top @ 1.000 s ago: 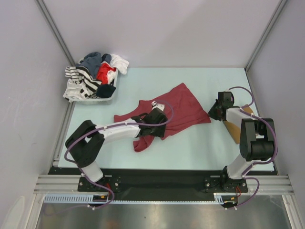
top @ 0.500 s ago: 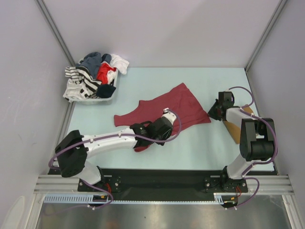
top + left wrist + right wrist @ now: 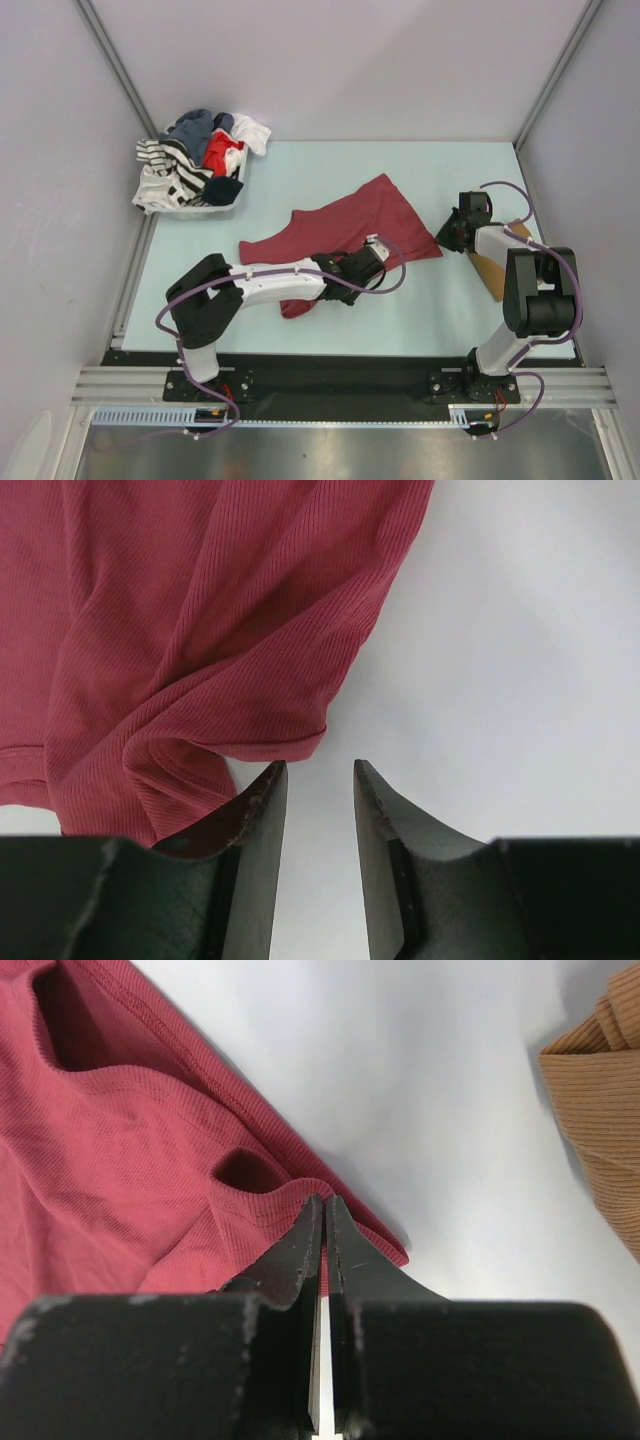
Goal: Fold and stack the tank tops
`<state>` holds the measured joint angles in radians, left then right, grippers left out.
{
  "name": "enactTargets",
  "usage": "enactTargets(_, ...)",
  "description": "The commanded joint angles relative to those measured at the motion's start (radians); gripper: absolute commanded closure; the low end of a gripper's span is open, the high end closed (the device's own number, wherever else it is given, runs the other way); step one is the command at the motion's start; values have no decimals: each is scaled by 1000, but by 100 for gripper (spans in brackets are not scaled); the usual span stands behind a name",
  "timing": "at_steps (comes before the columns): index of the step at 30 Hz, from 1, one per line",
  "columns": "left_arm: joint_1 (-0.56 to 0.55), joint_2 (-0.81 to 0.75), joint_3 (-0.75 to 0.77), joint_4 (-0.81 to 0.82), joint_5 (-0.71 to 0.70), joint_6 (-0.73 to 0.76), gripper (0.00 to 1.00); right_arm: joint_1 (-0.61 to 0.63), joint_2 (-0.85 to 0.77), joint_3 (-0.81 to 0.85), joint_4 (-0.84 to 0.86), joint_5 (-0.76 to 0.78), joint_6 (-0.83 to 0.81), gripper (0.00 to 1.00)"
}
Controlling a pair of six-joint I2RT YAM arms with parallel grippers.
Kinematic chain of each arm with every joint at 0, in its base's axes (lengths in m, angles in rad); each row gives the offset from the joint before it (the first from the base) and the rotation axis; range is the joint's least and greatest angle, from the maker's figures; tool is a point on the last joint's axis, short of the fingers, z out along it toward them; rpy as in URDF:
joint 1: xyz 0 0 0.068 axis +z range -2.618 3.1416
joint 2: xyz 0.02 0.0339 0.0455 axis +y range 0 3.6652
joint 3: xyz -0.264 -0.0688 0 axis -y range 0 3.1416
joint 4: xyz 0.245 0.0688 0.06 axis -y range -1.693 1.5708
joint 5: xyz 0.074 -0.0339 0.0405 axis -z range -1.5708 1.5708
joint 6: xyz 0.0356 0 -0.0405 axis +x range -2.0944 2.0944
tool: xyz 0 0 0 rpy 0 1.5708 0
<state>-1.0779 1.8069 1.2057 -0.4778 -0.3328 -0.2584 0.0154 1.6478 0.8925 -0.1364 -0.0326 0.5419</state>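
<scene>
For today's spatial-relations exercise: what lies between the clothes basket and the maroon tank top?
Nothing. In the top view, only bare table separates the basket from the maroon tank top.

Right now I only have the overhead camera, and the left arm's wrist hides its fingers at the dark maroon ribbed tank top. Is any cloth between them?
Observer: No. The left gripper is open, with bare pale table between its jaws; the hem corner of the dark maroon ribbed tank top lies just ahead, to their left.
Operator: And the right one?
Observer: The right gripper is shut on that top's hem, which puckers toward its tips.
Operator: What's under the right arm?
Observer: It's tan-brown ribbed cloth, with bare table between it and the maroon top.
</scene>
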Motion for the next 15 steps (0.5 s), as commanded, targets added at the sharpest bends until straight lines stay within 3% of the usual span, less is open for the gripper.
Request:
enactTargets(1,15,2,41,7,24,33,62,-6,-16,5,26,-10,4,98)
enactTargets(15,81,46,55,19,150,70,64,-8,-16,2,27,-13,6,98)
